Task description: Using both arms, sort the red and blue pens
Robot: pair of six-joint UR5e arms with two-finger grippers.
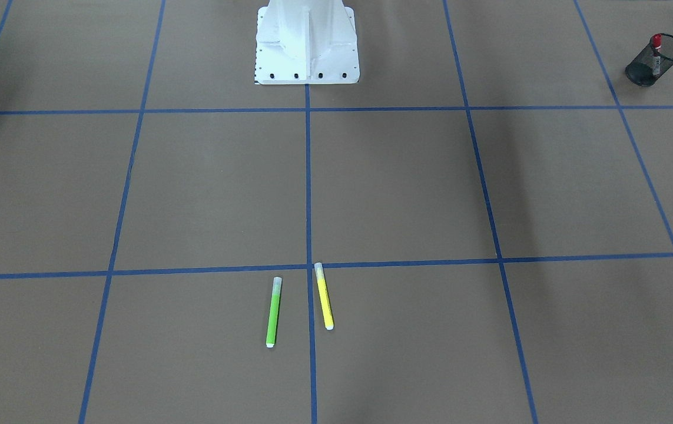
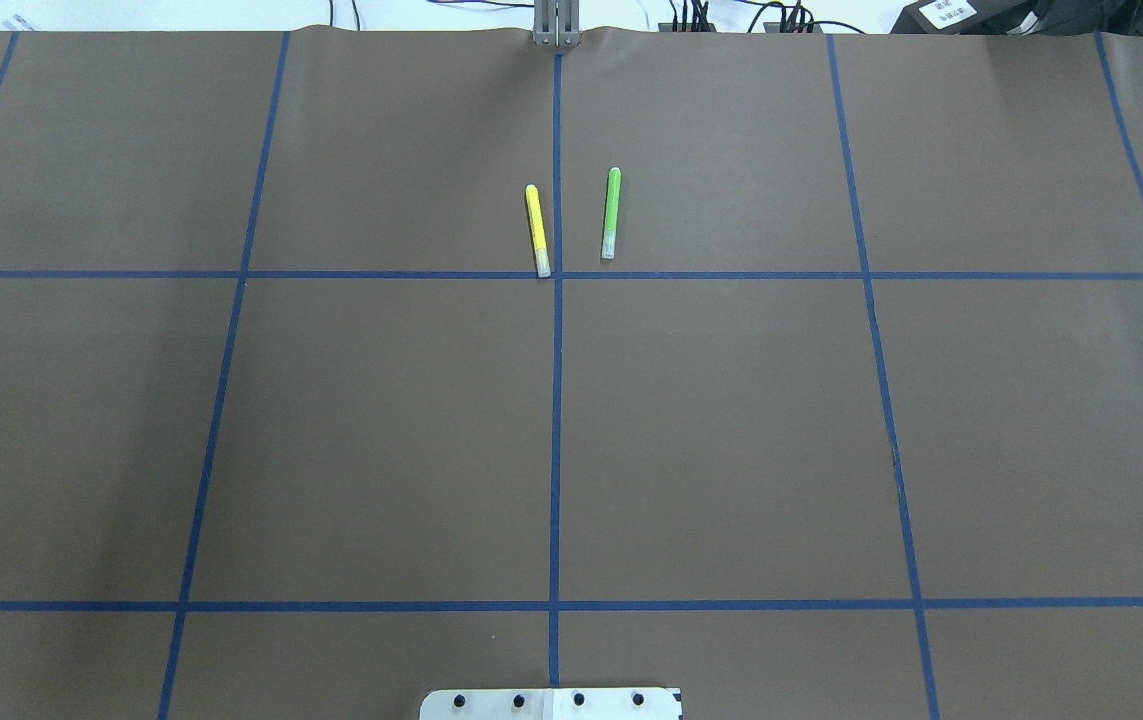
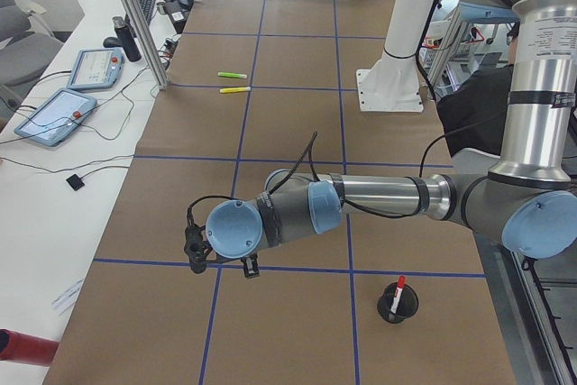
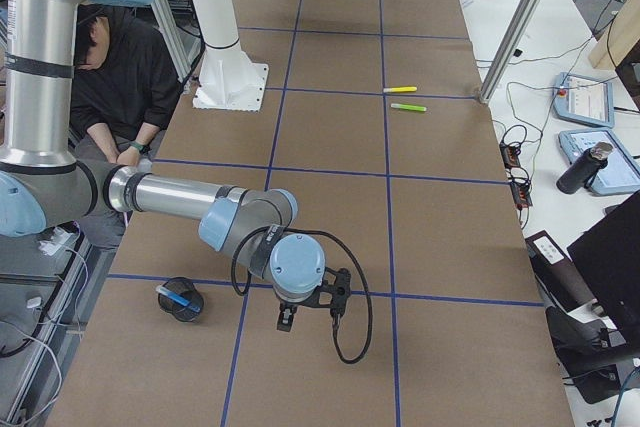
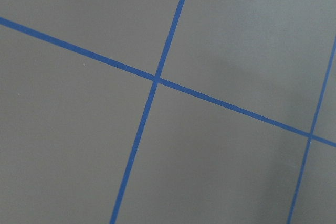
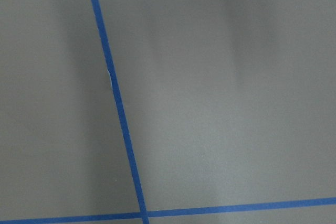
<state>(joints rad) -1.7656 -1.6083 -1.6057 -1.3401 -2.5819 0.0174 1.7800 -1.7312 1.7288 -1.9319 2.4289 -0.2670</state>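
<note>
At opposite table (image 3: 288,132) ends hang left claw (image 3: 224,266), right claw (image 4: 310,312) — can't tell if open.

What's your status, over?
Left gripper, right gripper hovering low, jaws unreadable. Red pen in left-end cup, blue pen in right-end cup. Green marker, yellow marker mid-table, nothing obstructing.

Matt brown table cover (image 2: 381,430), perhaps paper, crossed by smooth blue tape (image 2: 556,450). Black wire-mesh cup (image 1: 642,69) at upper right. The left arm (image 3: 379,196) has a shiny bare-metal tube.
</note>
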